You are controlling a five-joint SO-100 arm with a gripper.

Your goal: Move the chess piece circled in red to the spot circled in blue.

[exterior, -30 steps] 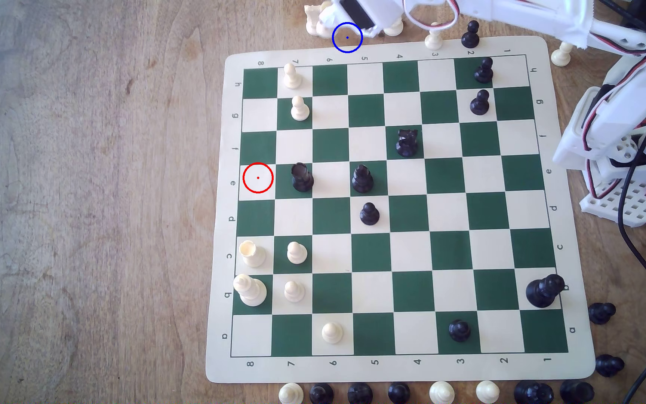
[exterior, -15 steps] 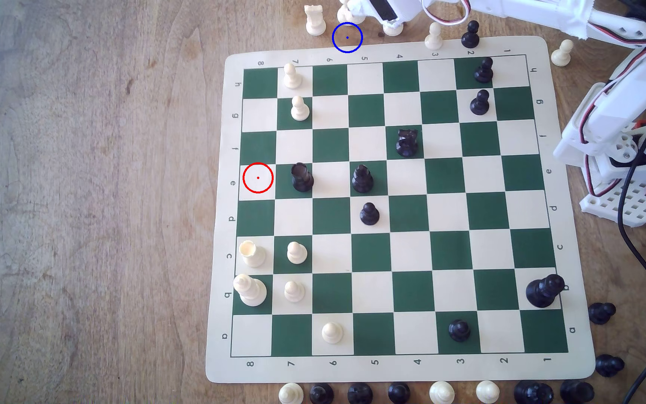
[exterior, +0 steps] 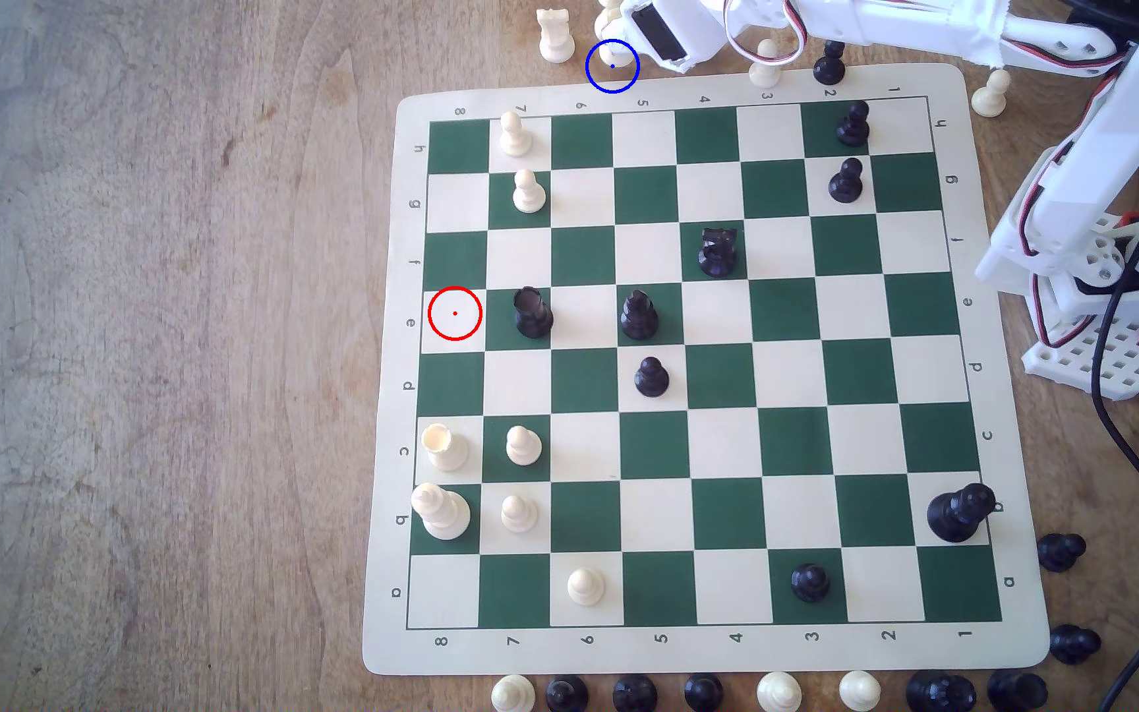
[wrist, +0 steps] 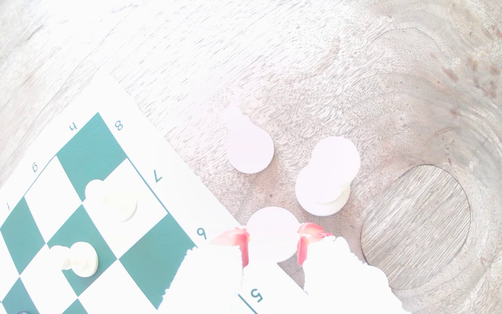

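Fingers of our gripper (wrist: 273, 245) bracket the cream piece (wrist: 273, 234), seemingly gripped, directly above the blue-circled spot (exterior: 612, 81).

White piece (wrist: 272, 234) between red-tipped fingers (wrist: 243, 246) — touching.

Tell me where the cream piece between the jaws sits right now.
In the exterior view the cream piece sits off the board's top edge, in the blue circle's upper part, right of the cream rook. The wrist view shows it between the gripper jaws.
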